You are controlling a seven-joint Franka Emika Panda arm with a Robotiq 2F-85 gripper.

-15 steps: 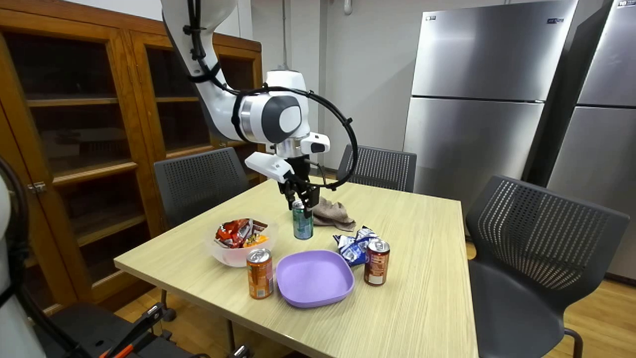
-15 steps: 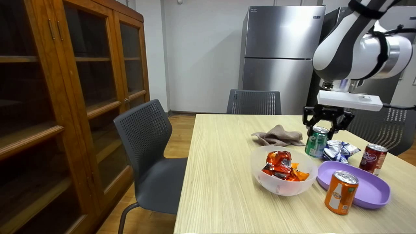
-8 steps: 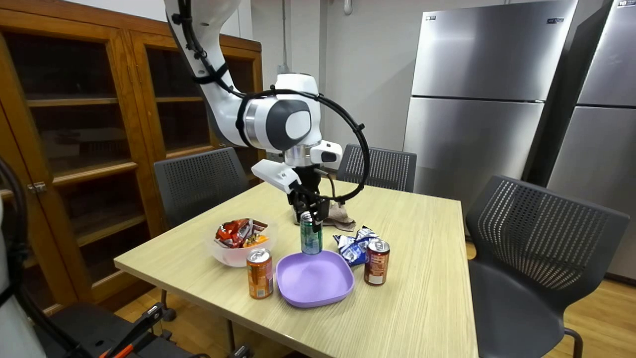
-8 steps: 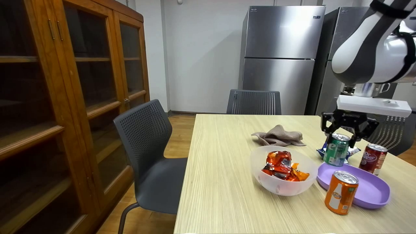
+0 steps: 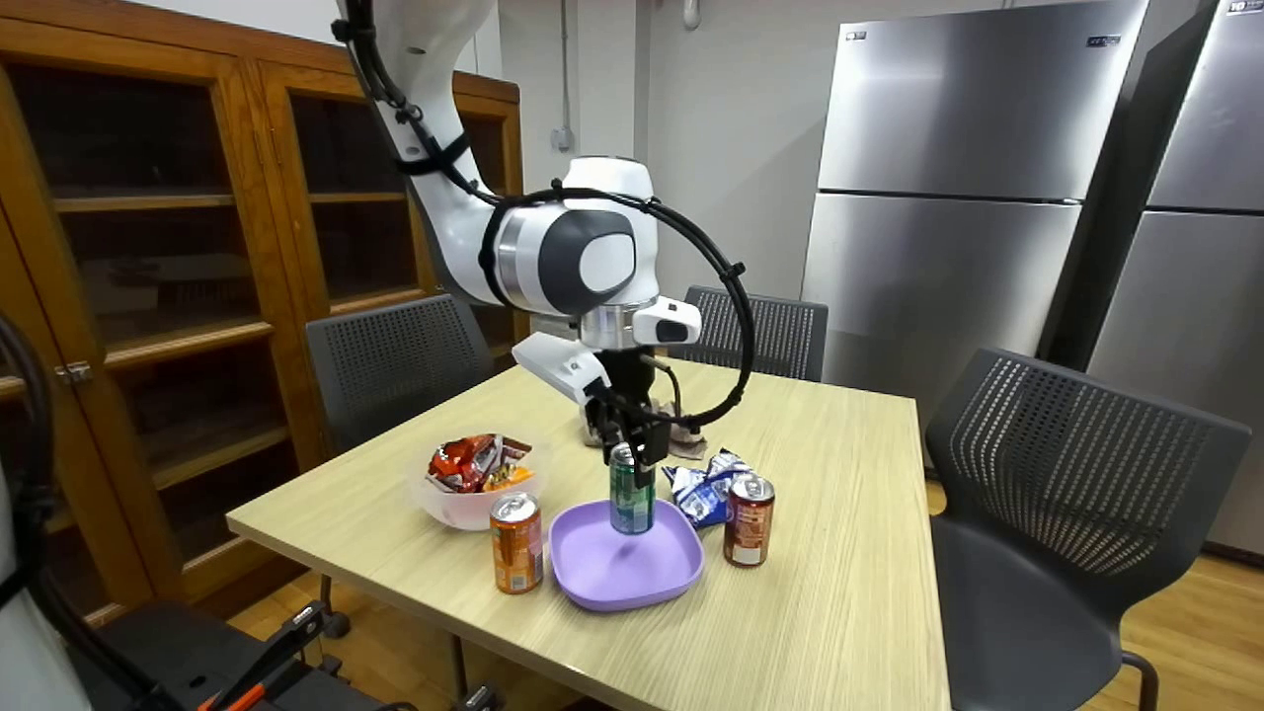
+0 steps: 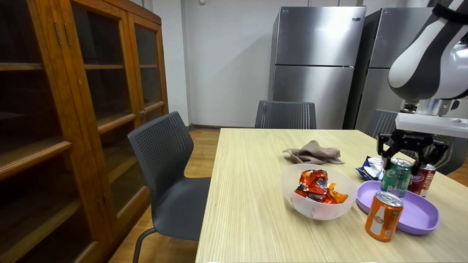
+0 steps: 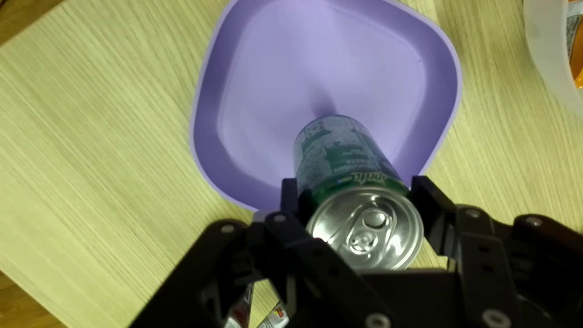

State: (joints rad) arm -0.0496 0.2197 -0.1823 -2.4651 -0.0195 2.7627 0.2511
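Observation:
My gripper point(image 7: 355, 196) is shut on a green Sprite can point(image 7: 341, 155), one finger on each side near its silver top. The can is upright in both exterior views point(image 5: 632, 509) point(image 6: 395, 180). It is over the back part of a purple plate point(image 7: 273, 91). I cannot tell whether its base touches the plate. The plate also shows in both exterior views point(image 5: 617, 573) point(image 6: 418, 215). An orange can point(image 5: 516, 548) stands beside the plate. A red Dr Pepper can point(image 5: 749, 523) stands at its other side, partly hidden behind the gripper and green can in an exterior view point(image 6: 422, 180).
A blue and white snack bag point(image 5: 697, 494) lies close behind the plate. A translucent bowl point(image 6: 318, 211) with red and orange snack packs stands beside the plate. A brown cloth point(image 6: 314, 153) lies farther back. Dark chairs point(image 5: 1066, 494) stand around the wooden table point(image 5: 810, 632).
The gripper has carried the green can from near the brown cloth, past the snack bag, to over the purple plate. The other things have not moved.

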